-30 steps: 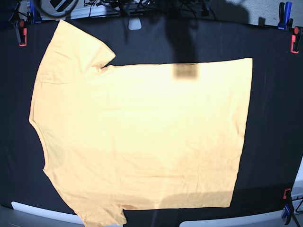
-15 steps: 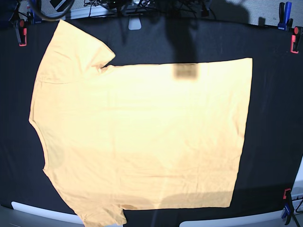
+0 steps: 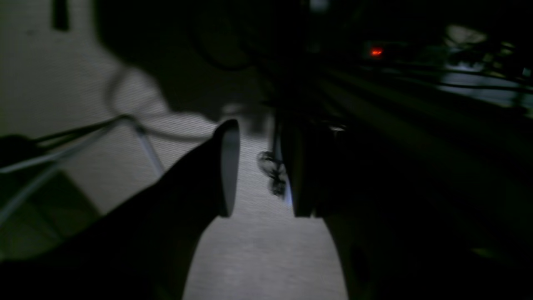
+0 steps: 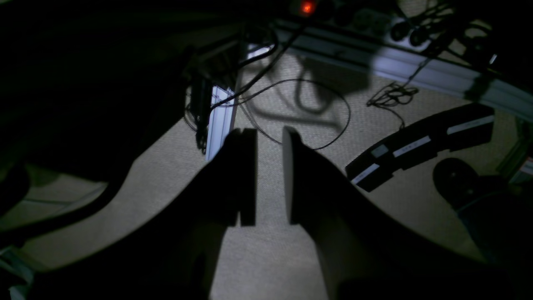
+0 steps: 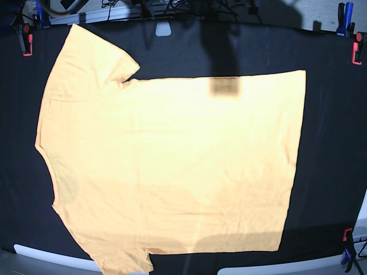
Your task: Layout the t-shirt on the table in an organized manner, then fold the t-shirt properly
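Shirt (image 5: 172, 166): one, lying flat on one table (image 5: 332, 143), with four clamps (image 5: 26, 39) showing. Left gripper (image 3: 260, 171) and right gripper (image 4: 268, 179): both standing parted, gripping nothing.

Nothing here to read. The t-shirt (image 5: 172, 166) lies plain, no print or label on it. The black bar (image 4: 420, 146) on the floor, seen from the right wrist, carries pale stickers, but whatever is on them is too small and dim to make out. No numbers, no brand names, no signs anywhere else.
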You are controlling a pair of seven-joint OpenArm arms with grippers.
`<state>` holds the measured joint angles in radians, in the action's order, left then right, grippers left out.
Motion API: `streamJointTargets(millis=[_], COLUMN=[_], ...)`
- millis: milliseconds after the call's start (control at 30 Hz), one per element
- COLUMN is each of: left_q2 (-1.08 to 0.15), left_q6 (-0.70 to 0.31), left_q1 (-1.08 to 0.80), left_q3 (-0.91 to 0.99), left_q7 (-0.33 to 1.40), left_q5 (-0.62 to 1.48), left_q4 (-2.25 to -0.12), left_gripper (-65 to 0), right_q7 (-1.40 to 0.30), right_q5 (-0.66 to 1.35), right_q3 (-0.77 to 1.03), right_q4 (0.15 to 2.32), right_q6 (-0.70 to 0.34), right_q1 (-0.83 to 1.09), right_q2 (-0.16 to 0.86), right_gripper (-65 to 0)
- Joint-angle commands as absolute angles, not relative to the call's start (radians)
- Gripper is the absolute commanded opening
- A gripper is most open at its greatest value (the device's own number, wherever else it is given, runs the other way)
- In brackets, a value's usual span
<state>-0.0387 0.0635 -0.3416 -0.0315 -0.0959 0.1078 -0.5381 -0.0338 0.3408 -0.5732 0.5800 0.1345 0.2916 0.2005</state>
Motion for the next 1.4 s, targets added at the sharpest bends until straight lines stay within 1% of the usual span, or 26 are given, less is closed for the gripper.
streamJointTargets(millis=[0, 200, 367, 567, 867, 1000, 1100, 1200, 1367], left_q2=[-0.044, -0.068, -0.083, -0.145, -0.263, -0.308, -0.353, -0.399, -0.46], left_q6=[0.064, 0.06, 0.06, 0.06, 0.06, 0.065, 0.096, 0.133, 0.141], left_q1=[-0.363, -0.461, -0.585, -0.737, -0.93, -1.003, -1.036, -1.045, -1.042], left_q3=[-0.033, -0.033, -0.034, -0.033, -0.033, -0.033, -0.033, -0.033, -0.032], left_q7=[-0.096, -0.057, -0.037, 0.006, 0.091, 0.113, 0.151, 0.205, 0.239], left_q5=[0.105, 0.159, 0.159, 0.18, 0.189, 0.105, 0.065, 0.015, -0.1], left_q4=[-0.558, -0.688, -0.876, -1.109, -1.435, -1.593, -1.702, -1.796, -1.927], left_gripper=[-46.5, -46.5, -46.5, -46.5, -46.5, -46.5, -46.5, -46.5, -46.5], right_q7=[-0.031, -0.057, -0.065, -0.069, -0.08, -0.147, -0.179, -0.2, -0.261], right_q5=[0.343, 0.344, 0.344, 0.351, 0.335, 0.229, 0.15, 0.083, -0.041], right_q3=[-0.572, -0.572, -0.572, -0.567, -0.567, -0.567, -0.567, -0.567, -0.554], right_q4=[0.609, 0.748, 0.891, 1.14, 1.534, 1.686, 1.778, 1.85, 1.945], right_q6=[0.13, 0.133, 0.147, 0.22, 0.289, 0.328, 0.36, 0.4, 0.485], right_q1=[0.311, 0.406, 0.51, 0.667, 0.875, 0.942, 0.978, 0.991, 0.992], right_q2=[0.214, 0.27, 0.332, 0.438, 0.616, 0.663, 0.689, 0.715, 0.746], right_gripper=[-54.4, -54.4, -54.4, -54.4, -54.4, -54.4, -54.4, -54.4, -54.4])
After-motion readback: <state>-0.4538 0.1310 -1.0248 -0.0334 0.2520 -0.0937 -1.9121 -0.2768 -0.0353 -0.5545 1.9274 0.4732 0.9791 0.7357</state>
